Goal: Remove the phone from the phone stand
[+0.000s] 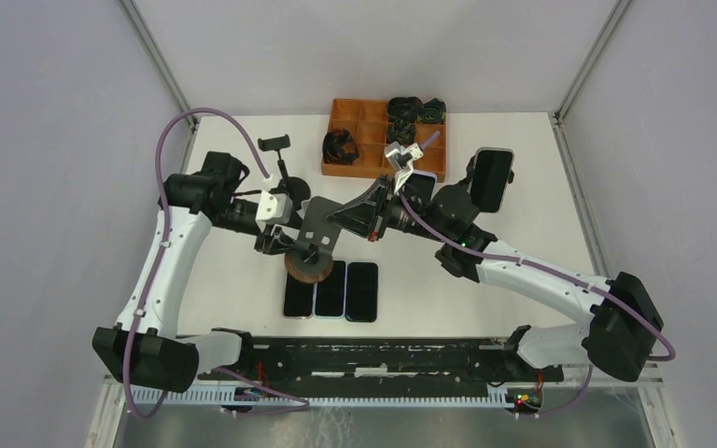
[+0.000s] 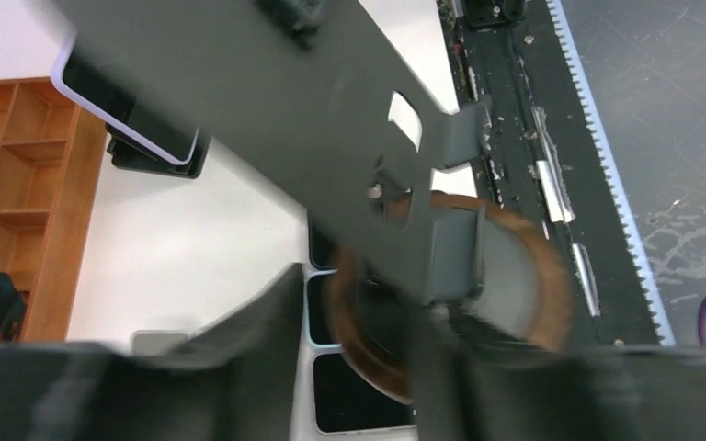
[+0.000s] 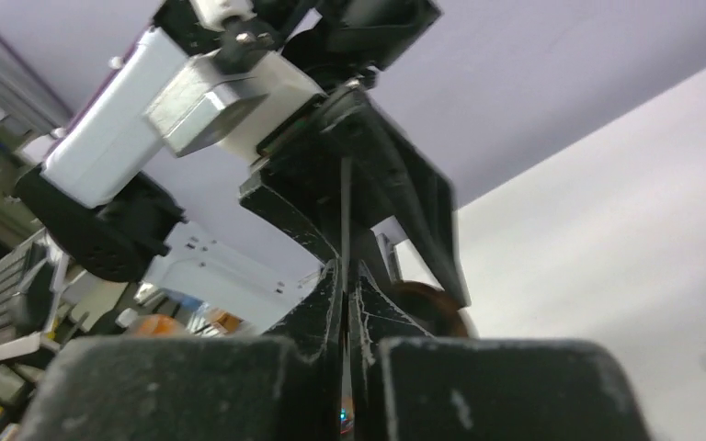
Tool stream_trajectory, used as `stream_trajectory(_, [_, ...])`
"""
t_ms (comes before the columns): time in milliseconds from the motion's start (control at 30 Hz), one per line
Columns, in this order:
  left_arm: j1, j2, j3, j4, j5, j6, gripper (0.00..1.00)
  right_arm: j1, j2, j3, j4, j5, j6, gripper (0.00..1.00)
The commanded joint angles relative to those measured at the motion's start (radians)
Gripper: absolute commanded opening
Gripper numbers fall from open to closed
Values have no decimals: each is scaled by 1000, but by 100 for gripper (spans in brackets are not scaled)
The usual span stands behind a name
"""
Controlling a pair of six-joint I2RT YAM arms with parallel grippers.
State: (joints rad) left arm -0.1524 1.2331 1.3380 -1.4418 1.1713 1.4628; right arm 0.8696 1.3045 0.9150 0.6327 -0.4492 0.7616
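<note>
The phone stand [image 1: 316,224], a dark slotted plate on a round wooden base [image 1: 308,268], is at the middle of the white surface [image 1: 541,205] with both arms at it. The right gripper [image 1: 376,210] comes in from the right, and its jaws are pressed together on the plate's thin edge. In the right wrist view the fingers [image 3: 317,317] nearly meet, with only that edge between them. The left gripper [image 1: 280,241] is low on the stand's left side with its jaws partly apart. In the left wrist view its blurred fingers [image 2: 248,340] flank the stand's lower bracket, and I cannot tell whether they touch it. The wooden base overlaps the far ends of the left two of three flat phones [image 1: 345,291] lying side by side, and whether it rests on them is unclear. The phone [image 1: 492,179] sits upright in another holder at the right rear, just beside the wooden tray [image 1: 345,114] and well apart from both grippers' fingers. Dark patterned cloths fill some tray compartments. A small clamp stand [image 1: 275,145] is left of the tray.
</note>
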Motion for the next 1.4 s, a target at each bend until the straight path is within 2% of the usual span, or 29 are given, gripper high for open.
stream_trajectory(0, [1, -26, 18, -23, 53, 12, 62, -8, -6, -8, 137, -40, 40, 0])
stream_trajectory(33, [1, -27, 19, -23, 48, 3, 72, -15, -12, -12, 131, -46, 34, 0])
stream_trajectory(100, [1, -26, 26, -23, 34, -15, 84, -36, -30, -25, 109, -59, 9, 0])
stream_trajectory(167, [1, -24, 34, -23, 26, -31, 89, -54, -47, -22, 45, -81, -47, 0])
stream_trajectory(300, [1, -19, 42, -23, 22, -32, 91, -92, -66, 6, -133, -111, -216, 0])
stream_trajectory(333, [1, -16, 46, -22, 19, -32, 93, -103, -68, 11, -173, -112, -245, 0])
stream_trajectory(367, [1, -11, 51, -21, 13, -35, 99, -116, -68, 15, -196, -112, -269, 0])
stream_trajectory(467, [1, 9, 63, 22, -12, -106, 100, -149, -62, 33, -255, -118, -324, 0])
stream_trajectory(600, [1, 32, 67, 167, -38, -275, 100, -149, -38, 52, -252, -206, -345, 0])
stream_trajectory(667, [-4, 42, 71, 259, -45, -373, 100, -148, -22, 58, -254, -235, -356, 0])
stream_trajectory(733, [-32, 62, 82, 389, -93, -551, 100, -147, -11, 59, -266, -240, -376, 0])
stream_trajectory(933, [-154, 175, 177, 403, -188, -634, 99, -145, 22, 83, -303, -236, -434, 0])
stream_trajectory(1100, [-190, 224, 210, 402, -195, -639, 90, -127, 18, 74, -300, -249, -470, 0])
stream_trajectory(1200, [-217, 261, 239, 354, -194, -606, 77, -127, 19, 68, -298, -245, -482, 0])
stream_trajectory(1300, [-237, 311, 268, 275, -194, -557, 53, -125, 13, 54, -266, -246, -482, 0])
stream_trajectory(1367, [-246, 349, 292, 233, -196, -529, 31, -124, 10, 45, -249, -248, -484, 0])
